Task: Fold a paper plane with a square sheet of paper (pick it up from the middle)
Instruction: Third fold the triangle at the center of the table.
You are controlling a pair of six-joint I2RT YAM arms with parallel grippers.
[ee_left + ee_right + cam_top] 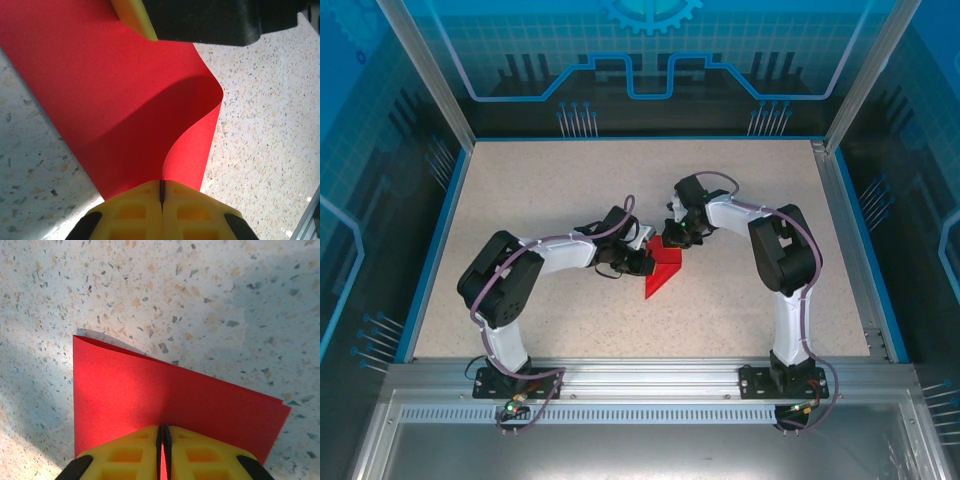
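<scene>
The square sheet of paper [663, 272] is bright red and folded, lying at the table's middle with a point aimed at the near edge. My left gripper [642, 263] reaches it from the left. In the left wrist view the paper [110, 90] curls up in a flap, and my left gripper [161, 186] is shut on its edge. My right gripper [676, 238] comes in from the far right. In the right wrist view the paper [150, 390] is a flat double layer, and my right gripper [163, 432] is shut with red paper between the pads. Both right fingers are yellow.
The speckled table [570, 190] has a blue rim [432, 240] on its sides and an aluminium frame [640, 375] along the near edge, where both arm bases sit. Bare tabletop lies all round the paper.
</scene>
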